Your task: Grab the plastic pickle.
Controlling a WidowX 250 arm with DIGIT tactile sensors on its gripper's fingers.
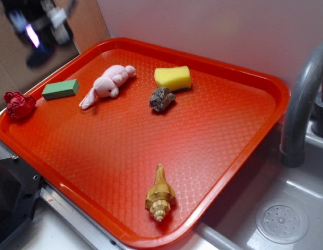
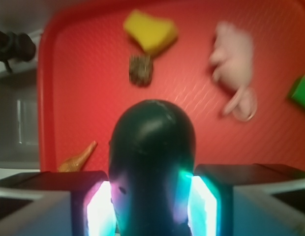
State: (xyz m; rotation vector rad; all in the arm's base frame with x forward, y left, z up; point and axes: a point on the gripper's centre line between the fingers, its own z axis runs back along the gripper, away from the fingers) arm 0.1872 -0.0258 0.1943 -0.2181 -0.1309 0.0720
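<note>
Dark blue-green and glossy, the plastic pickle [image 2: 151, 162] fills the middle of the wrist view, its rounded end pointing away from the camera and its smooth body pinched on both sides between the 2 glowing fingers [image 2: 100, 209] of the gripper [image 2: 151, 209]. In the exterior view the gripper [image 1: 39, 31] is only a dark blur above the far left corner of the tray, and the pickle is a dark, rounded shape sticking out below it. Below lies the red plastic tray [image 1: 213, 130], its floor stamped with a fine diamond grid and its rim raised and rounded. Scattered on it are a pink plush animal [image 1: 108, 84] with a soft, fuzzy surface, a porous yellow sponge [image 1: 173, 78] with a rough grey-brown stone [image 1: 161, 99] touching its near edge, a flat green rectangular block [image 1: 61, 89] by the left rim, and a ribbed tan seashell [image 1: 160, 196] with a pointed spire, well apart from the rest. A crumpled red flower-like object [image 1: 18, 104] rests on the tray's left rim. Beside the tray stands a curved grey faucet [image 1: 302, 99] over a pale sink [image 1: 281, 221]
</note>
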